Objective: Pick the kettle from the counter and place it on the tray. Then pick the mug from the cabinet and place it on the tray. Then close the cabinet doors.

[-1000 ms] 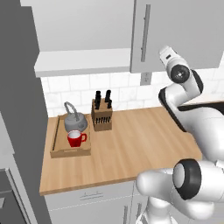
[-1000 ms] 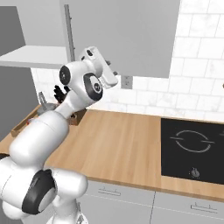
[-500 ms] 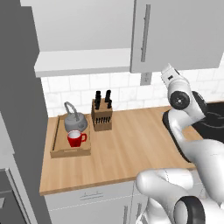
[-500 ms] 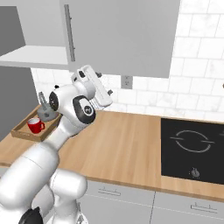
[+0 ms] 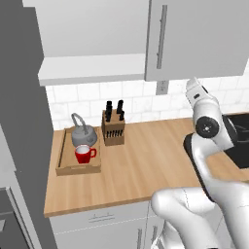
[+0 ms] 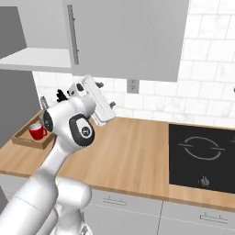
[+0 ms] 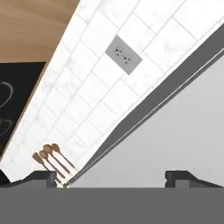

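Observation:
The grey kettle [image 5: 82,134] and the red mug [image 5: 85,154] both stand in the wooden tray [image 5: 64,168] at the left end of the counter [image 5: 146,155]. From the right base camera the mug [image 6: 36,131] is seen in the tray [image 6: 24,141]. My gripper [image 6: 111,106] is open and holds nothing, raised above the counter's middle and far right of the tray. It points up at the tiled wall and the cabinet underside [image 7: 175,131]; the fingertips [image 7: 43,177] stand wide apart. The left cabinet door [image 5: 22,107] stands open over the bare floor panel [image 5: 92,73]. The right door [image 5: 199,39] is shut.
A knife block [image 5: 113,129] stands just right of the tray. A wall outlet [image 7: 124,54] sits under the shut door. The black hob [image 6: 202,156] fills the counter's right end, with wooden spoons [image 7: 50,153] beyond it.
My arm has come down and drawn back from the shut cabinet door, and the hand is tilted much as before. Kettle and mug have stayed in the tray.

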Controlling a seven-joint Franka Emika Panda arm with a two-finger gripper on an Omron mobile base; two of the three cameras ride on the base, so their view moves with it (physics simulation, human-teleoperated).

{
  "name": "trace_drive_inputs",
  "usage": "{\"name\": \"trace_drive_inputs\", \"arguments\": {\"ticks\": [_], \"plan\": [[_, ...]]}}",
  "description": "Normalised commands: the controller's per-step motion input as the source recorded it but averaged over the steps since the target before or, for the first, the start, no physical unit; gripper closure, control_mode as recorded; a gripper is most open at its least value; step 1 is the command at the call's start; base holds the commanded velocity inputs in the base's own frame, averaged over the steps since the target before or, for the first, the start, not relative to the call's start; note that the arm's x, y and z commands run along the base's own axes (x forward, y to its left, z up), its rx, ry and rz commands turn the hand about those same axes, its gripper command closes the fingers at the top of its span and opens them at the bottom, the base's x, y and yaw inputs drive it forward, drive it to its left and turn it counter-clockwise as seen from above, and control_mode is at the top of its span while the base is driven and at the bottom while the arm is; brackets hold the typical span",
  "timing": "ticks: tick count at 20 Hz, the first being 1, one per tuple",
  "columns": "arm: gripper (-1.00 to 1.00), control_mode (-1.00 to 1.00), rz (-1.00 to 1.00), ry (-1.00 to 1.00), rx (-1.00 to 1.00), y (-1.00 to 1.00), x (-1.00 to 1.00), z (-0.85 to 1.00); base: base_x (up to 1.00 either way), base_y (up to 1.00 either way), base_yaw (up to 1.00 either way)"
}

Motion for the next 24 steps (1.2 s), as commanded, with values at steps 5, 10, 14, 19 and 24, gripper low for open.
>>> {"name": "trace_drive_inputs", "arguments": {"ticks": [5,10,14,19,24], "plan": [[-1.00,-1.00,-0.10,-0.11,-0.05,0.01,-0.98,0.04,0.00,0.00,0.00],[-1.00,-1.00,-0.09,-0.09,-0.07,0.04,-1.00,0.00,0.00,0.00,0.00],[-1.00,-1.00,-0.11,-0.01,-0.01,0.07,-0.93,0.00,0.00,0.00,0.00],[-1.00,-1.00,-0.07,0.00,-0.06,0.31,-0.61,-0.08,0.00,0.00,0.00],[-1.00,-1.00,-0.01,-0.10,-0.21,0.34,-0.54,-0.32,0.00,0.00,0.00]]}}
